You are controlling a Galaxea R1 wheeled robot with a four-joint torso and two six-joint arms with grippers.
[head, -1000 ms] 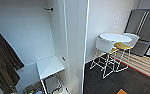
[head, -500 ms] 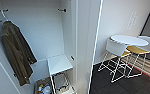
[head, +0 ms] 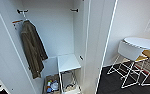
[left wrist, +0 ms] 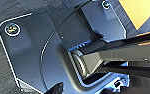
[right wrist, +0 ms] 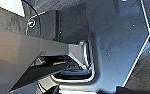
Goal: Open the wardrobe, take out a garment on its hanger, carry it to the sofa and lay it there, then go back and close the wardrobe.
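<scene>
Wardrobe (head: 86, 37) doors stand open before us; inside, an olive-brown jacket (head: 33, 50) hangs from a white hanger (head: 24, 15) beside a small white shelf (head: 68, 62). We read no writing anywhere. We cannot tell whether either arm's fingers are released or clenched.

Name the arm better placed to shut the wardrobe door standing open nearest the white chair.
Probably the right. That open door stands right of centre in the head view, between the wardrobe's interior and the white chair: the right arm's side. The left would have to cross.
</scene>
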